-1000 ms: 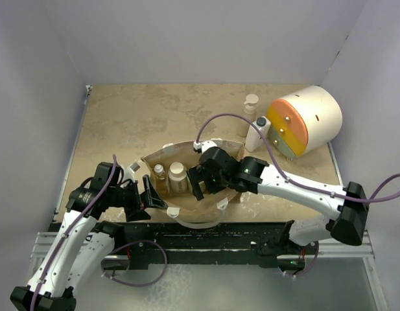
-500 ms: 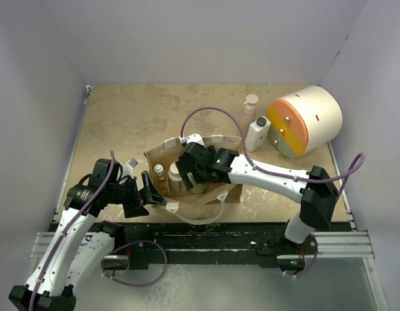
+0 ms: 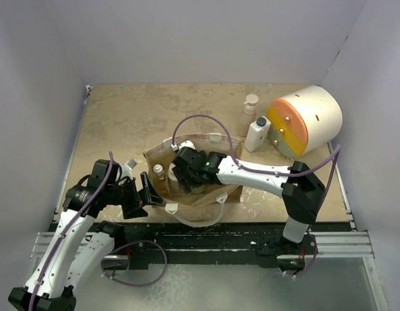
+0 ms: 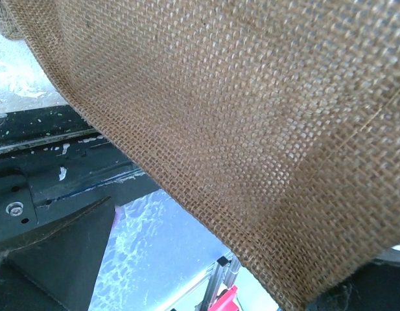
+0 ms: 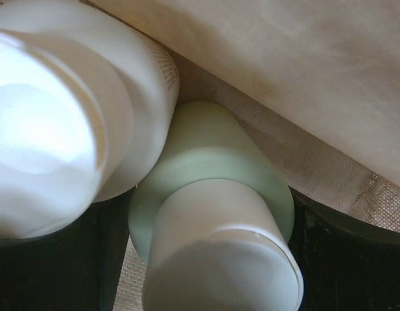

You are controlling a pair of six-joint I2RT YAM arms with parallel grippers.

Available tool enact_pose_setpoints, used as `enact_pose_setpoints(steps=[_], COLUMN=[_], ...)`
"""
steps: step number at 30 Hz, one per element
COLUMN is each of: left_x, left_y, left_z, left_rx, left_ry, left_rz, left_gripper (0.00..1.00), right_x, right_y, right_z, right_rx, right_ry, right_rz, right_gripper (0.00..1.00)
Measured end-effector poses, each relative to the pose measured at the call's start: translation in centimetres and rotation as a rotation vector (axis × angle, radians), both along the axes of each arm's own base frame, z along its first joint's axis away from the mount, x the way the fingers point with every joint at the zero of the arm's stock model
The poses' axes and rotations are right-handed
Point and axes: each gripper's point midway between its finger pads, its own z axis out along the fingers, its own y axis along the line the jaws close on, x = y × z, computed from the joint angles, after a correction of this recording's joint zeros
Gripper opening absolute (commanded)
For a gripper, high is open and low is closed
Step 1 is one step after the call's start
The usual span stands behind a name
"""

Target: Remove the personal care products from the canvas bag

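Note:
The canvas bag (image 3: 216,194) stands open near the table's front edge. My right gripper (image 3: 187,173) reaches down inside it. Its open jaws straddle the olive-green bottle (image 5: 212,162) with the cream cap (image 5: 219,259), and a little cloth shows between the left finger (image 5: 105,259) and the bottle. The cream wide-capped bottle (image 5: 50,123) leans against it. A small amber white-capped bottle (image 3: 159,172) stands at the bag's left end. My left gripper (image 3: 150,190) is open at the bag's left wall, and the canvas weave (image 4: 238,116) fills its view. The beige pump bottle (image 3: 251,111) and the white black-capped bottle (image 3: 257,133) stand on the table.
A large white, orange and yellow cylinder (image 3: 305,120) lies at the back right, right beside the two bottles on the table. The bag's white rope handle (image 3: 200,219) hangs over the front edge. The black rail (image 3: 206,236) runs below it. Grey walls enclose the table.
My right gripper has moved left and deeper into the bag, down over the bottles, and its jaws have narrowed a little. The left arm has stayed put.

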Motion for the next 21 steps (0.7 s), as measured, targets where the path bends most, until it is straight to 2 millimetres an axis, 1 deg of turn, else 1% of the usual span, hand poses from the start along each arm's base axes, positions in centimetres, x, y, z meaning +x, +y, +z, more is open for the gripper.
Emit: enact_pose_setpoints(steps=[2, 3, 4, 6, 7, 8, 9, 10, 12, 21], left_x=[0.0, 0.0, 0.1, 0.1, 0.2, 0.2, 0.2, 0.2, 0.2, 0.6], left_y=[0.0, 0.0, 0.1, 0.1, 0.1, 0.1, 0.1, 0.1, 0.0, -0.1], left_z=[0.1, 0.1, 0.2, 0.3, 0.3, 0.3, 0.3, 0.3, 0.3, 0.3], left_rx=[0.002, 0.004, 0.004, 0.006, 0.006, 0.006, 0.006, 0.006, 0.008, 0.010], left_ry=[-0.001, -0.003, -0.005, -0.008, -0.009, -0.009, -0.008, -0.006, -0.002, 0.013], left_rz=[-0.001, 0.000, 0.001, 0.002, 0.002, 0.003, 0.003, 0.002, 0.002, 0.001], left_gripper=[0.99, 0.99, 0.99, 0.99, 0.99, 0.99, 0.99, 0.99, 0.99, 0.99], right_x=[0.0, 0.1, 0.0, 0.0, -0.1, -0.1, -0.1, -0.1, -0.2, -0.9], right_y=[-0.1, -0.2, -0.2, -0.4, -0.4, -0.5, -0.6, -0.6, -0.7, -1.6], right_z=[0.1, 0.1, 0.2, 0.3, 0.4, 0.5, 0.8, 1.1, 2.1, 9.2], right_rx=[-0.002, -0.003, -0.001, -0.002, -0.003, -0.002, 0.002, 0.008, 0.030, 0.246], right_ry=[0.000, 0.000, 0.002, 0.005, 0.006, 0.005, 0.003, -0.002, -0.012, -0.067], right_rz=[0.004, 0.003, 0.003, 0.000, 0.002, 0.003, 0.002, 0.002, -0.002, -0.065], right_gripper=[0.71, 0.64, 0.54, 0.37, 0.27, 0.15, 0.05, 0.00, 0.00, 0.00])
